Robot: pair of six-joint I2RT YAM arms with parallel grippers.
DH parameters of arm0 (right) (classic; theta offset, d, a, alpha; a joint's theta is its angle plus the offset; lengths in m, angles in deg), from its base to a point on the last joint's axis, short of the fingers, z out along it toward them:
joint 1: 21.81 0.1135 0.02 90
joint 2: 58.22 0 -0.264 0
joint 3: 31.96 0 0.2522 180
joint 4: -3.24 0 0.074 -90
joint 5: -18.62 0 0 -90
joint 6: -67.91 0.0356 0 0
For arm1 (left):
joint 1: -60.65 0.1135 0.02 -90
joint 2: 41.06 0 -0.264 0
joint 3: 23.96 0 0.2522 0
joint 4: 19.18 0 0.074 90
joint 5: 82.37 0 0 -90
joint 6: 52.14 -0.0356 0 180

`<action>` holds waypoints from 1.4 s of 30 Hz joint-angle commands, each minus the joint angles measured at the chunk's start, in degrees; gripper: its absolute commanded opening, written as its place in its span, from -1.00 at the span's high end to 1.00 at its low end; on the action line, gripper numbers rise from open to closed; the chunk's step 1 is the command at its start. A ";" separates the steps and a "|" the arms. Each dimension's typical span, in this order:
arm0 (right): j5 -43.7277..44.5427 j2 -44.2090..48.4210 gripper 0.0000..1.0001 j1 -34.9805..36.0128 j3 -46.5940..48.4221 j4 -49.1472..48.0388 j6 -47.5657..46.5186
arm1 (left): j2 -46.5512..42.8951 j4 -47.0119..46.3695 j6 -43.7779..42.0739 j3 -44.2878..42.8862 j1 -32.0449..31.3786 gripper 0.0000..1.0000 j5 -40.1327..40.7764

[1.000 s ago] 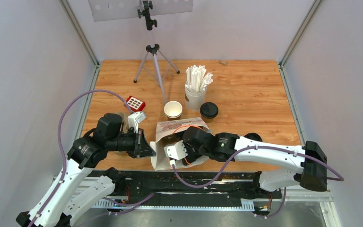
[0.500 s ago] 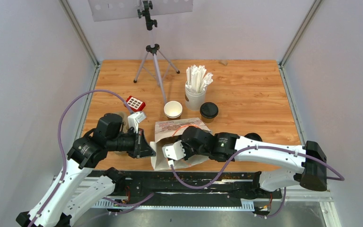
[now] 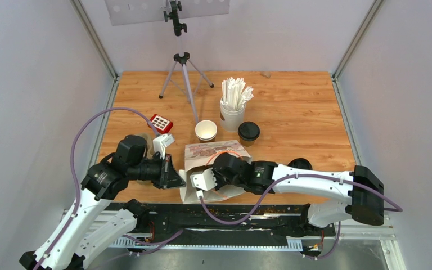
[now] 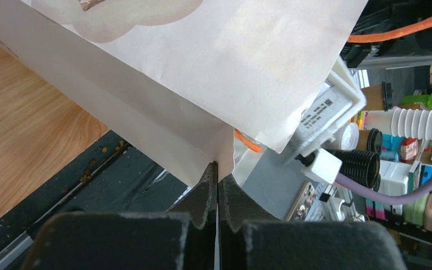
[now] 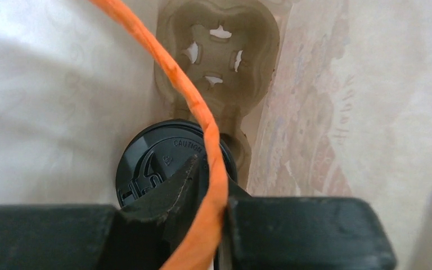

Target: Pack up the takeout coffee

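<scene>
Bag [image 4: 202,67] edge pinched shut in left gripper [image 4: 217,174]; right gripper [image 5: 209,174] closing inside bag, orange handle [image 5: 171,70] lying across it

Robot lab cell, grey partition walls [image 3: 34,84], camera tripod [image 3: 184,79], wooden tabletop [image 3: 298,107]

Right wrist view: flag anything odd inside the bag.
The orange cord crosses over the cup lid and passes in front of the right gripper fingers, so it looks draped across them rather than pinched.

Wooden table [image 3: 304,101] between pale grey walls [image 3: 34,84]
</scene>
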 commanded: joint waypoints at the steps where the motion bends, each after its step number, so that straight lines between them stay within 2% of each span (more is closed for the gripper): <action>1: 2.14 0.66 0.72 -0.85 -2.26 -5.79 -0.44 | -0.25 -1.75 0.08 0.37 0.19 1.00 -1.66; 20: 4.74 1.25 0.77 -4.91 -5.33 -8.70 1.40 | 1.41 -3.25 -0.17 0.64 0.19 1.00 -2.80; 42: 10.66 0.35 0.81 -5.89 -7.17 -11.85 1.60 | 1.82 -3.60 -0.12 0.37 0.19 1.00 -2.83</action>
